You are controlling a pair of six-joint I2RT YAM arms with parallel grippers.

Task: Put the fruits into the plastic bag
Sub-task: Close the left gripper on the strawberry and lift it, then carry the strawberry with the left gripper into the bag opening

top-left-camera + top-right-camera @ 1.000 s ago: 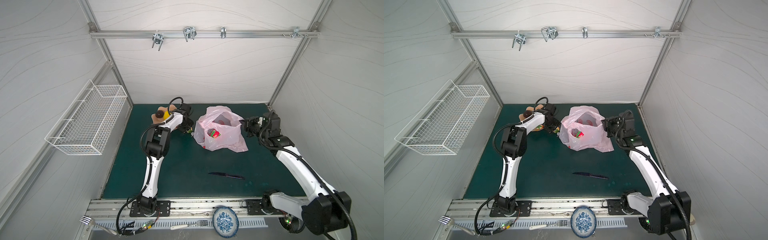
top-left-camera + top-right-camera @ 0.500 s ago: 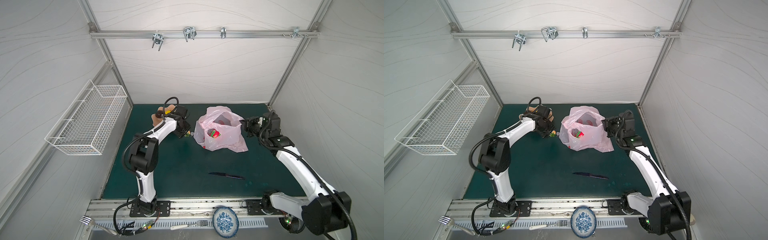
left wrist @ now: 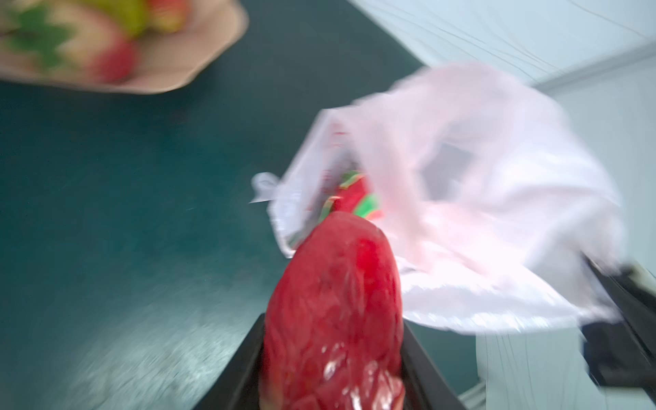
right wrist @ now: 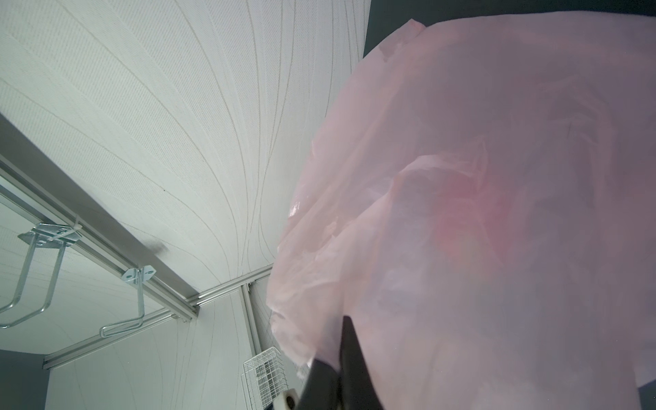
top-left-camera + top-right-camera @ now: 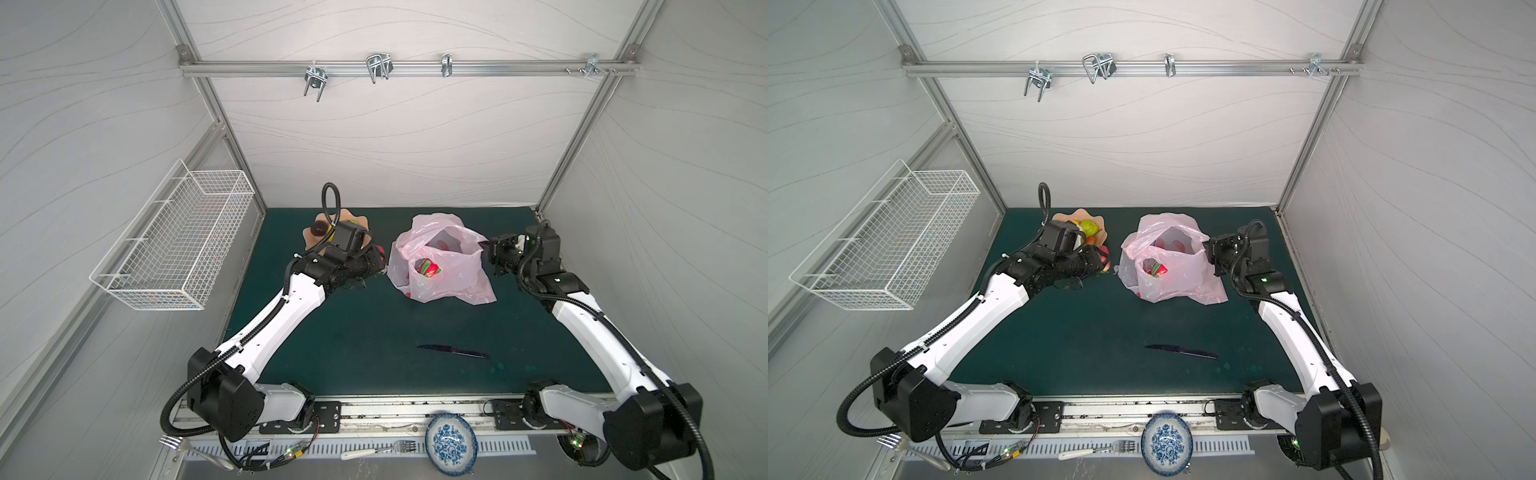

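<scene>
The pale pink plastic bag (image 5: pixel 453 278) (image 5: pixel 1177 282) lies at the back of the green mat, mouth open. A red-green dragon fruit (image 5: pixel 428 268) (image 5: pixel 1156 269) (image 3: pixel 355 197) sits inside it. My right gripper (image 5: pixel 484 249) (image 5: pixel 1207 249) (image 4: pixel 340 340) is shut on the bag's right rim and holds it up. My left gripper (image 5: pixel 380 259) (image 5: pixel 1104 257) (image 3: pixel 333 319) is shut on a red fruit (image 3: pixel 337 301), just left of the bag's mouth. Behind it the peach bowl (image 5: pixel 322 217) (image 5: pixel 1065 217) (image 3: pixel 198 53) holds a dark brown round fruit (image 5: pixel 319 227) and a green pear (image 5: pixel 1089 227).
A dark knife (image 5: pixel 453 351) (image 5: pixel 1181 351) lies on the mat in front of the bag. A white wire basket (image 5: pixel 178 241) hangs on the left wall. A blue patterned plate (image 5: pixel 451 442) and forks lie on the front rail.
My left arm has lifted from low beside the bowl and drawn back towards the front, carrying the red fruit. The right gripper and the bag have stayed still.
</scene>
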